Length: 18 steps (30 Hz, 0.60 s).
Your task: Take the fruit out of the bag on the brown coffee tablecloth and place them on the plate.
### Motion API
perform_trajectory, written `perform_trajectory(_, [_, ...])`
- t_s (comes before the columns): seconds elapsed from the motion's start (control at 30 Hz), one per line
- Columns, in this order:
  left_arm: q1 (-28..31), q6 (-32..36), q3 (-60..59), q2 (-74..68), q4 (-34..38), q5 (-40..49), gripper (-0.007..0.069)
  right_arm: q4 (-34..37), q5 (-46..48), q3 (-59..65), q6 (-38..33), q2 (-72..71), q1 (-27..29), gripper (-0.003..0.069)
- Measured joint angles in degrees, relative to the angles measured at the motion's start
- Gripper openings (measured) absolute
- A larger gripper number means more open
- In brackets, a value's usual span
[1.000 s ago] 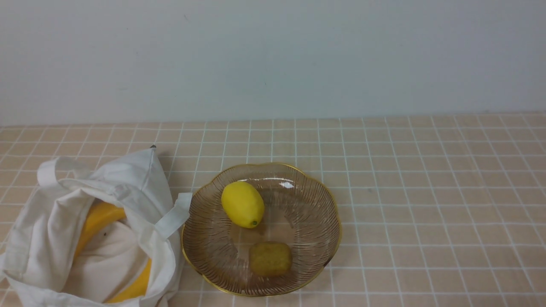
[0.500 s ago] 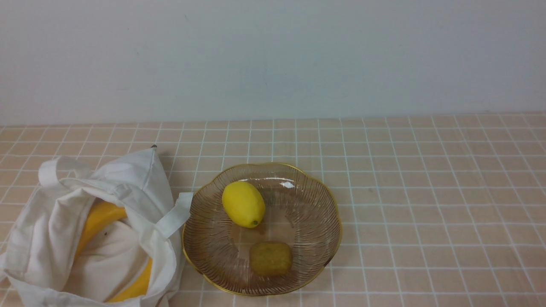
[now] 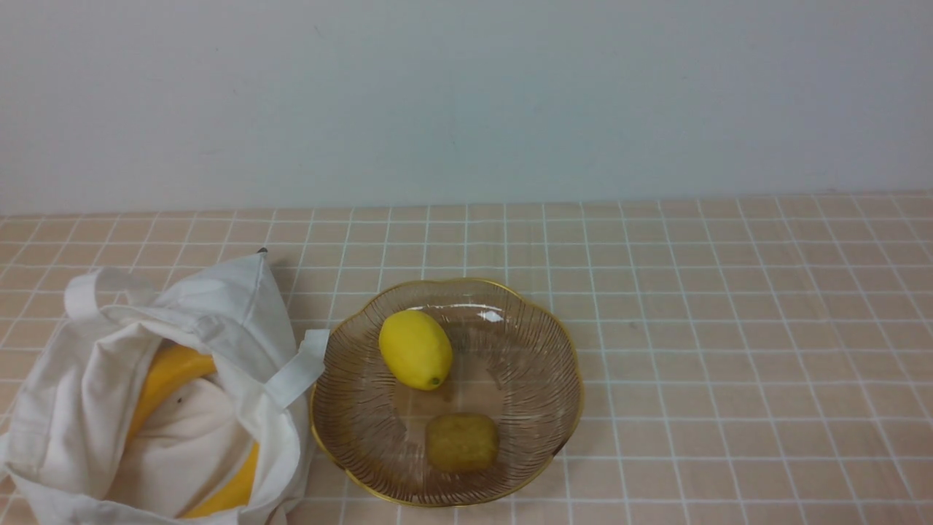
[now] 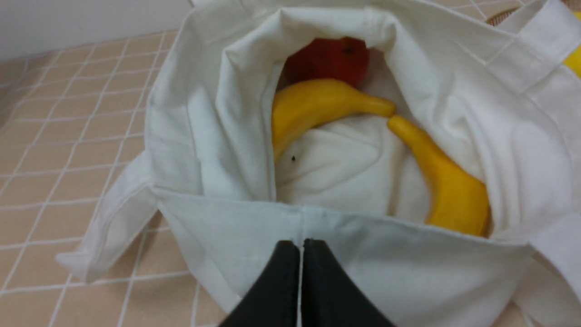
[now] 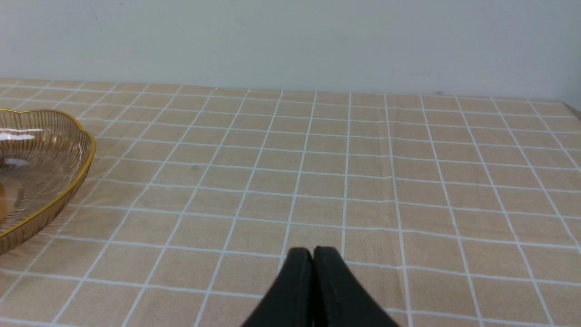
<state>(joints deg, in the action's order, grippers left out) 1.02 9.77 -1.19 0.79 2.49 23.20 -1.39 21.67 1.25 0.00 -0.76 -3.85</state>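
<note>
White cloth tote bag [image 3: 157, 394] sits at the near-left corner of the peach grid tablecloth [image 3: 729, 328], mouth open. Inside we see a yellow banana [image 4: 327, 106], a second yellow banana [image 4: 447, 186] with its tip almost meeting the first, and a red fruit [image 4: 329, 61] tucked deeper behind them. One strap handle [image 3: 295, 368] drapes toward the plate rim.

Brown ribbed glass plate [image 3: 539, 408] with gold wavy rim is just beside the bag, near the middle of the near edge. It holds a smooth yellow lemon [image 3: 415, 348] on its far-left part and a brownish-yellow rough-skinned fruit [image 3: 462, 442] on its near part; the two are apart.

Our left gripper [image 4: 301, 247] is over the bag's near hem, fingers pressed together with nothing between them; whether it touches the hem we cannot tell. Our right gripper [image 5: 313, 254] is above bare cloth, well to the right of the plate, fingers likewise closed on nothing. Neither arm shows in the front view.
</note>
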Motion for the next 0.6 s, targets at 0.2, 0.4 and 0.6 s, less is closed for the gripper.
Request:
perform_trajectory(0.2, [-3.3,0.0,-0.3,0.0,0.3,-1.2,-0.0008,0.0,0.0,0.0,0.0,0.0,0.0,-0.0015])
perform_trajectory(0.4, [-7.3,0.0,-0.3,0.0,0.4,-1.2,-0.0008,0.0,0.0,0.0,0.0,0.0,0.0,-0.0015])
perform_trajectory(0.6, [-7.4,0.0,-0.3,0.0,0.2,-1.2,-0.0008,0.0,0.0,0.0,0.0,0.0,0.0,-0.0015])
